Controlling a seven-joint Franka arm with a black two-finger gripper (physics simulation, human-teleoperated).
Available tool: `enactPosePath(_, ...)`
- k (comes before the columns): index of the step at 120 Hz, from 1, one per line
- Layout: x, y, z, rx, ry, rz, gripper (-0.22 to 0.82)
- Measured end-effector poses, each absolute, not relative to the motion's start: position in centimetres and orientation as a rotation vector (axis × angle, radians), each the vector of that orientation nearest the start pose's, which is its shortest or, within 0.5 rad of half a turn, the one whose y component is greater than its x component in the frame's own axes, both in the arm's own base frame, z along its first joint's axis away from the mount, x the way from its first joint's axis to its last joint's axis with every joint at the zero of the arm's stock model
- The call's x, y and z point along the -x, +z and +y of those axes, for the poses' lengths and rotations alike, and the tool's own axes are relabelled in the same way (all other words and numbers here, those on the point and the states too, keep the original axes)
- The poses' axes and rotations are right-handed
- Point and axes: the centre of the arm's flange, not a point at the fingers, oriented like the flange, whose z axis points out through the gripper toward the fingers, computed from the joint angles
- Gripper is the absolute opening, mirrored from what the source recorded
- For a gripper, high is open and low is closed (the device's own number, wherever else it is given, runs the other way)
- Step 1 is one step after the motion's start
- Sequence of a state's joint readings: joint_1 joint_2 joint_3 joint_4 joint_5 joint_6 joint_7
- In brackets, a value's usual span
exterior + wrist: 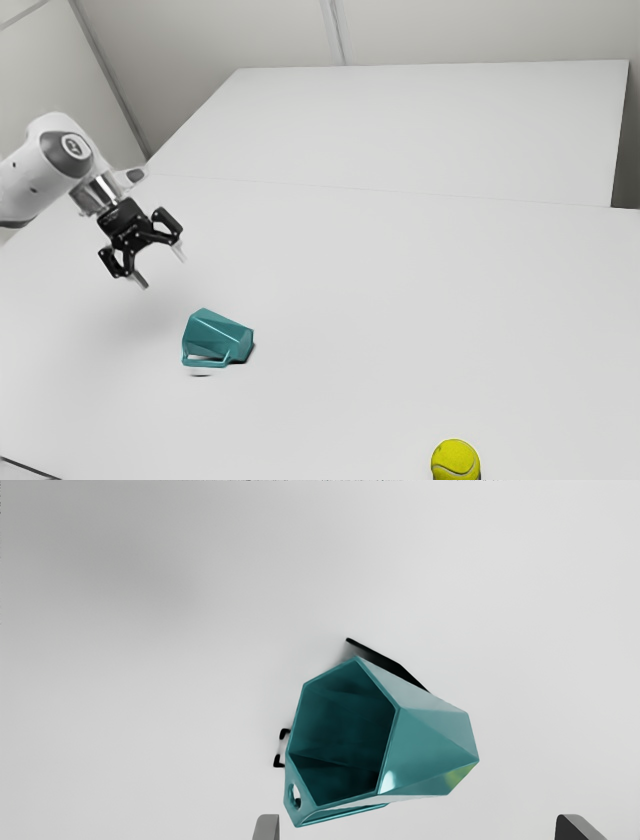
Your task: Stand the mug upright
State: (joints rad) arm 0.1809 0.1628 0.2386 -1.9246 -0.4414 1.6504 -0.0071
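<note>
The end effector, spread wide and empty, hangs above the teal faceted mug lying sideways on the tabletop.

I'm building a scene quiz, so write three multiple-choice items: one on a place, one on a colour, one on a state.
1. In the exterior view, where is the tennis ball?
A. Inside the mug
B. Nearer the exterior view's right than the mug
C. Nearer the exterior view's left than the mug

2. What colour is the mug?
A. Teal
B. Red
C. White

3. How does the mug lie?
A. Upright
B. Upside down
C. On its side

Key:
1. B: the tennis ball sits well to that side, near the bottom edge.
2. A: both views show blue-green walls.
3. C: its mouth and base face sideways.
</note>
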Motion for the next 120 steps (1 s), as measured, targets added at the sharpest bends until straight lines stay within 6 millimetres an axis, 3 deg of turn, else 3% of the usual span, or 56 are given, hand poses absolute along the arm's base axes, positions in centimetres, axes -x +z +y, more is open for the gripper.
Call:
enactPosePath(48,-51.7,30.9,19.4,3.379,0.832,-1.196,0.6)
enactPosePath(86,-51.3,28.0,16.9,3.446,0.954,-1.396,0.6)
enactPosePath(120,-52.0,27.3,13.7,3.486,1.025,-1.365,0.59)
